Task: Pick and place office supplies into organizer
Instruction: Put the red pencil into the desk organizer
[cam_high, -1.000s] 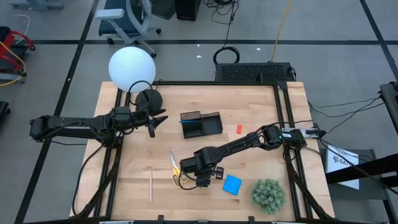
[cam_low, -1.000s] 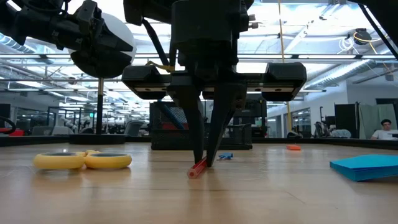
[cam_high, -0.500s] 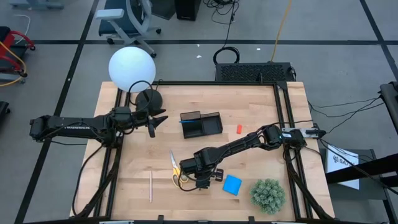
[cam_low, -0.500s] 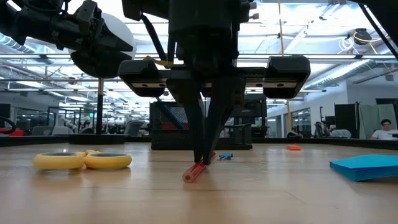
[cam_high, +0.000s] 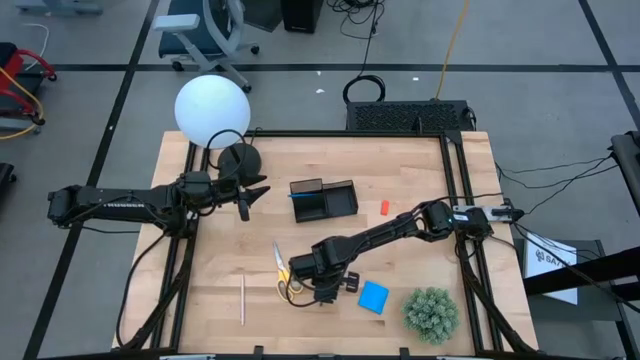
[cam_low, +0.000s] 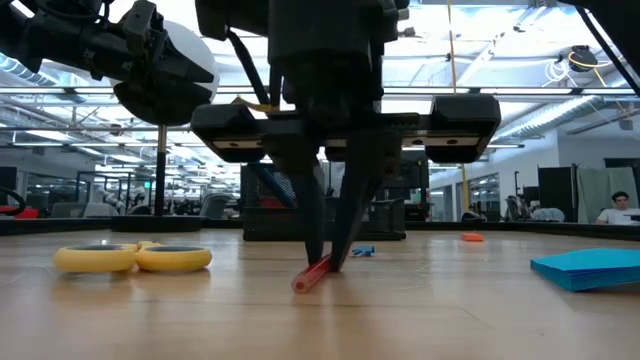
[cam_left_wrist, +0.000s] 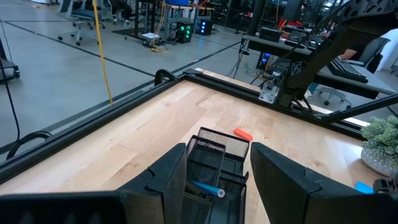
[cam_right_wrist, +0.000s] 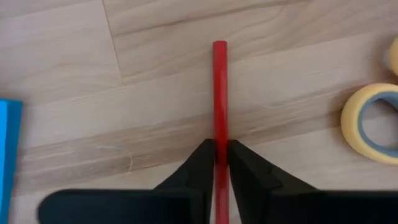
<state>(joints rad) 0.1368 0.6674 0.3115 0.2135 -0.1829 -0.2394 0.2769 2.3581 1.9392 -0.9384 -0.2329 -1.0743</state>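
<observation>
Right gripper (cam_right_wrist: 217, 158) down at the tabletop, fingers (cam_right_wrist: 198, 163) narrowed onto a red pen (cam_right_wrist: 219, 93), one tip pressing each side of the shaft; in the low view the same pair (cam_low: 333, 262) straddling the pen (cam_low: 311, 276), whose near end rests on the wood. Seen from above, right gripper (cam_high: 322, 290) at about 6 o'clock from the organizer (cam_high: 323, 200), low on the table (cam_high: 400, 165). Just at its 9 o'clock, yellow-handled scissors (cam_high: 286, 274), blades pointing toward 11 o'clock, yellow rings (cam_low: 133, 258) flat on the wood. Near its 3 o'clock, blue square notepad (cam_high: 373, 296), lying flat. Farther at 9 o'clock, well apart, a pale wooden pencil (cam_high: 242, 299) running 12 to 6. Organizer near the table's middle, with a blue pen (cam_left_wrist: 205, 188) inside one compartment; small red eraser (cam_high: 384, 207) just at its 3 o'clock, apart from it. Green spiky plant ball (cam_high: 431, 313) toward the 5 o'clock corner. Left gripper (cam_left_wrist: 217, 163) held off the wood at 9 o'clock of the organizer, jaws part open and holding nothing, pointing toward it. White globe lamp (cam_high: 212, 112) and round black base (cam_high: 240, 158) at the 11 o'clock corner.
</observation>
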